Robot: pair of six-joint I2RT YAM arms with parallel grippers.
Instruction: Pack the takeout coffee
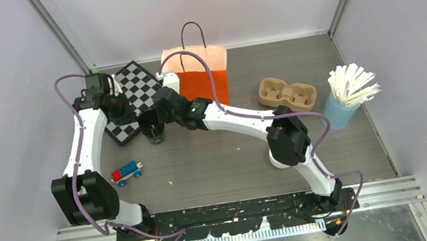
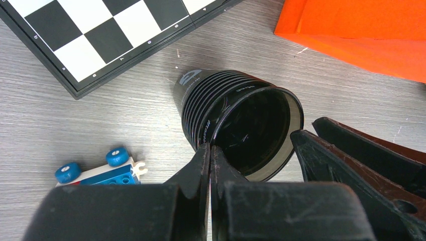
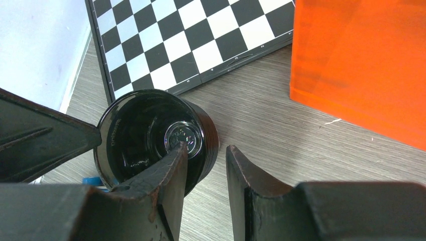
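Looking at the top cam, you see both arms meeting at the black cup (image 1: 152, 128). It's held up above the table (image 1: 235, 155), lidless, mouth up, just off the near corner of the chessboard (image 1: 135, 94). Your left gripper (image 2: 210, 150) has its fingers pressed together at the cup's rim, w/ the wall pinched between the tips. Your right gripper (image 3: 206, 147) sits at the opposite side of the rim w/ fingers apart. One finger (image 3: 171, 165) dips inside the cup and the other stays outside w/ a gap to the wall, so it's clamped on nothing.

The takeout coffee (image 1: 170, 82) stands free of both hands at the near right, white lid on top. It's partly hidden by the right arm's elbow. The orange bag stands upright, handle up.

A toy car (image 1: 127, 172) lies on the table nearer the arm bases, left of the cup. Off to the right, well apart from the cup, are a cardboard cup carrier (image 1: 286, 93) and a blue pot (image 1: 339, 112) of white sticks (image 1: 354, 85)
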